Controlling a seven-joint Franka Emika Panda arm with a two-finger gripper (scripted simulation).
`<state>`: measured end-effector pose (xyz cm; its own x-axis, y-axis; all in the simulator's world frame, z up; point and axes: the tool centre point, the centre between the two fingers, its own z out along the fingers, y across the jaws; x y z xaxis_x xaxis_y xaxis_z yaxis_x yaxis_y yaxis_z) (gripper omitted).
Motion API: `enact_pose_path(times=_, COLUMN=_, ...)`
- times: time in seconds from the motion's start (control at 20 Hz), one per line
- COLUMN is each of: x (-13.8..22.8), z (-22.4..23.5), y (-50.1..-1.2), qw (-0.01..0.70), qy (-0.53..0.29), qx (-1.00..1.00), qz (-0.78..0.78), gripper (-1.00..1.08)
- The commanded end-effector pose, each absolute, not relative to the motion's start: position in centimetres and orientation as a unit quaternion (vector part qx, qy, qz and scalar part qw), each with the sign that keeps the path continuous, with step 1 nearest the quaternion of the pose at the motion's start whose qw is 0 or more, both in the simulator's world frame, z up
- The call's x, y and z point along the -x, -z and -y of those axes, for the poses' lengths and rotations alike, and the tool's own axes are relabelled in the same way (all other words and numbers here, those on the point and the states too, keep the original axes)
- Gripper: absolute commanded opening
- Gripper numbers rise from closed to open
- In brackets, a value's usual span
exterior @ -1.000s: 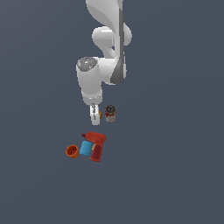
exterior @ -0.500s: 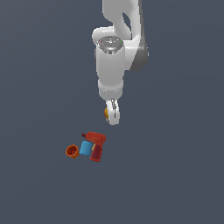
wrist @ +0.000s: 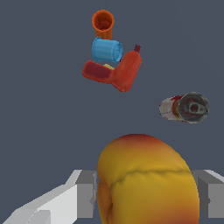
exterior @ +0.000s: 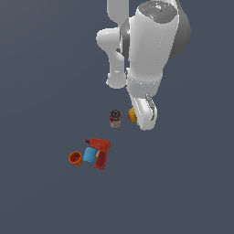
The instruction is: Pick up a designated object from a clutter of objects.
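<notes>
The yellow-orange ball with a red patch point(wrist: 146, 179) fills the space between my gripper's two fingers point(wrist: 85, 194) in the wrist view. In the exterior view the ball point(exterior: 132, 114) shows only as a sliver beside the white gripper point(exterior: 142, 116), which holds it well above the floor. The gripper is shut on the ball. The rest of the clutter lies below: a dark-topped small can point(exterior: 115, 118), a red power drill point(exterior: 100, 152), a blue cup point(exterior: 89, 154) and an orange cup point(exterior: 75, 158).
The can point(wrist: 185, 107) lies apart from the drill point(wrist: 116, 73), blue cup point(wrist: 106, 49) and orange cup point(wrist: 103, 22), which sit bunched together. The big white arm point(exterior: 148, 45) rises over the scene. The floor is plain dark grey.
The arm has risen and swung toward the exterior view's right, carrying the ball up from its place beside the can. The can, drill and both cups have not moved.
</notes>
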<state>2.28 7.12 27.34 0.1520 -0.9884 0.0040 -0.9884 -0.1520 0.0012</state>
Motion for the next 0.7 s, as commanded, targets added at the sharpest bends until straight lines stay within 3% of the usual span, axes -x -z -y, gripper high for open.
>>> enact_pose_path(times=0.0, x=-3.3, z=-8.7, y=-28.9, qw=0.002, qy=-0.001, qx=-0.759, qz=0.652, gripper=-1.0)
enact_pose_path(times=0.65, x=-7.5, z=-15.3, y=-35.2, qw=0.001, qy=0.0, qx=-0.759, qz=0.651, gripper=-1.0)
